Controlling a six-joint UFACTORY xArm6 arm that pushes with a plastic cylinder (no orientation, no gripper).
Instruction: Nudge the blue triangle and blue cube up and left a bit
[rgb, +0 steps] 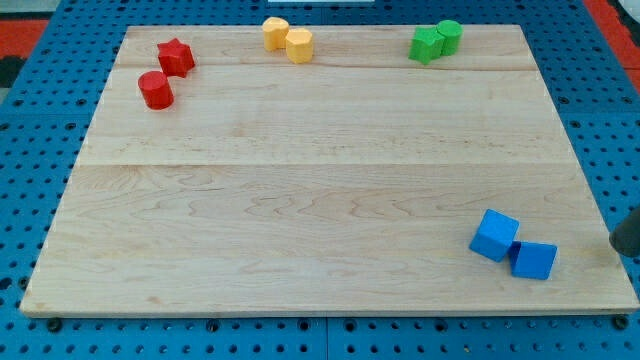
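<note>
Two blue blocks lie touching near the board's bottom right corner. The one toward the view's left looks like the blue cube (495, 236). The one toward the view's right and slightly lower (534, 260) looks like the blue triangle, though its shape is hard to make out. My rod enters at the view's right edge as a dark shape. My tip (622, 248) sits to the right of both blue blocks, apart from them, at about their height in the view.
A red star (176, 56) and a red cylinder (156, 90) sit at the top left. Two yellow blocks (275, 32) (299, 45) sit at the top middle. Two green blocks (428, 44) (449, 36) sit at the top right. The wooden board's right edge (600, 200) runs near my tip.
</note>
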